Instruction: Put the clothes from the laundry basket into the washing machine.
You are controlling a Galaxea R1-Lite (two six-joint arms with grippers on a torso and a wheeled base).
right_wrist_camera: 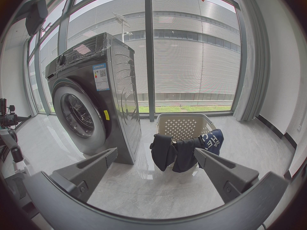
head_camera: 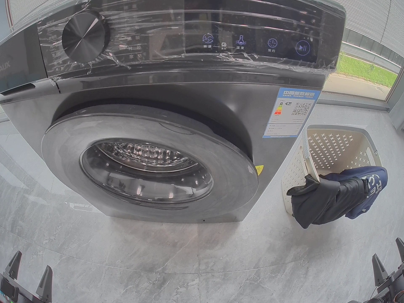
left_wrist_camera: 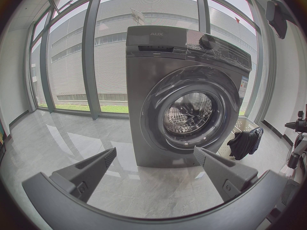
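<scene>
A grey front-loading washing machine (head_camera: pixel 176 106) stands on the floor with its round door (head_camera: pixel 147 169) shut; it also appears in the left wrist view (left_wrist_camera: pixel 188 93) and the right wrist view (right_wrist_camera: pixel 92 93). To its right sits a cream laundry basket (head_camera: pixel 336 144) (right_wrist_camera: pixel 185 123). A black garment (head_camera: pixel 326 198) (right_wrist_camera: pixel 172 152) and a navy blue one (head_camera: pixel 370 182) (right_wrist_camera: pixel 212 139) hang over its near rim. My left gripper (head_camera: pixel 29 270) (left_wrist_camera: pixel 155 152) is open and empty, low, in front of the machine. My right gripper (head_camera: pixel 389 255) (right_wrist_camera: pixel 155 152) is open and empty, short of the basket.
Grey marble floor (head_camera: pixel 202 249) lies open between me and the machine. Tall windows (right_wrist_camera: pixel 192 48) rise behind the machine and basket, a white wall (right_wrist_camera: pixel 281 80) to the right. In each wrist view my other arm and head camera show off to the side.
</scene>
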